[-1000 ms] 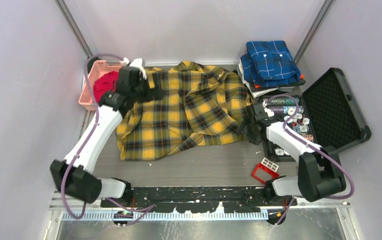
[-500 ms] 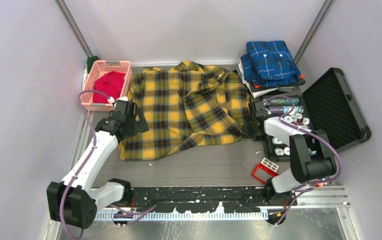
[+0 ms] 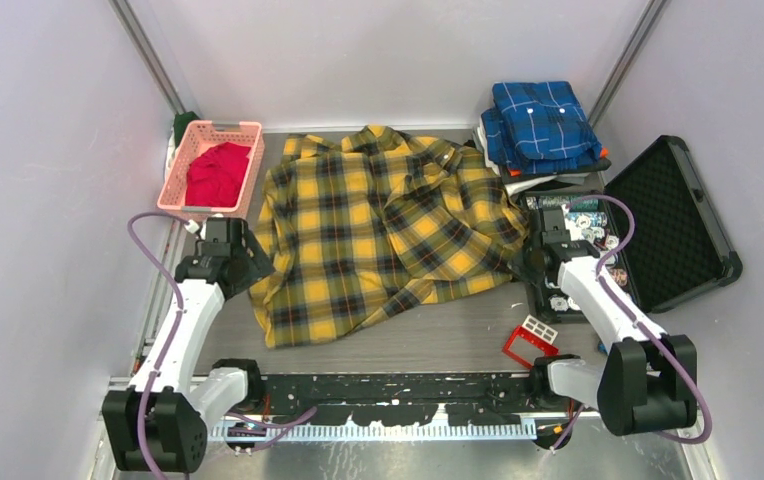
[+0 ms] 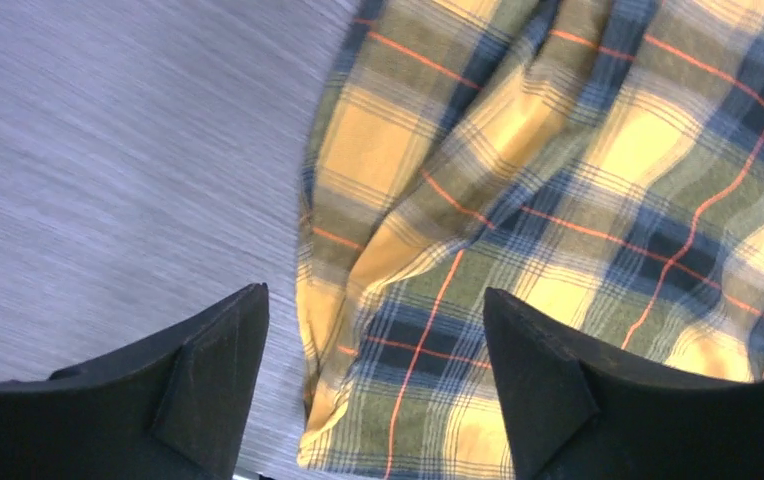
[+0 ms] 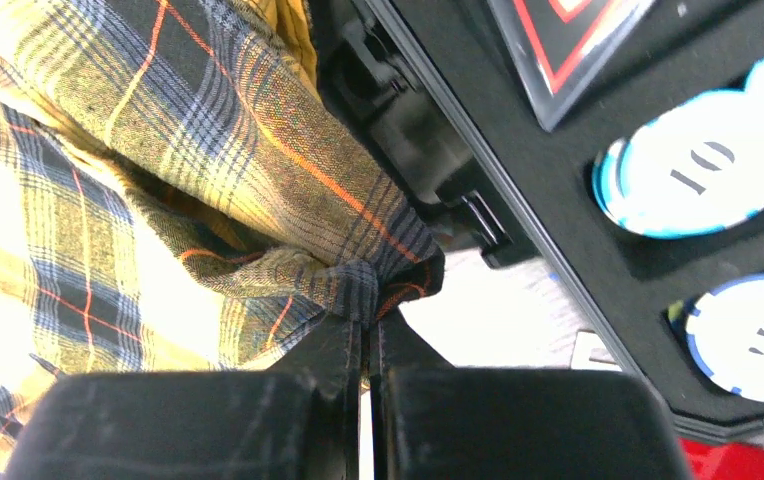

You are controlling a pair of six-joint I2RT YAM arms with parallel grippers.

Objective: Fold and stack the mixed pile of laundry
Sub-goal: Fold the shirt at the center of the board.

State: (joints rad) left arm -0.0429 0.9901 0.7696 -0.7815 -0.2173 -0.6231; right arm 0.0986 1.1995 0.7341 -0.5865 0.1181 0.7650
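**A:** So, from above, where is the laundry?

**B:** Rumpled, the shirt (image 3: 388, 235) lies spread on the tabletop (image 3: 438, 328). The T-shirt (image 3: 214, 172) sits in the basket (image 3: 180, 165).

**A:** And the left wrist view?

**B:** There the left hand (image 4: 373, 300) is released, with its fingers wide above the shirt's edge. I'd lower it and pinch that hem before pulling.

**A:** The right wrist view?

**B:** There the right hand (image 5: 366, 330) is clenched on a shirt corner, beside the case (image 5: 518, 200). Draw both corners apart evenly and low, so the cloth flattens without snagging the case.

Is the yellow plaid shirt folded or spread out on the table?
Spread out, not folded: the yellow plaid shirt lies open and wrinkled across the table, with the right gripper shut on its edge.
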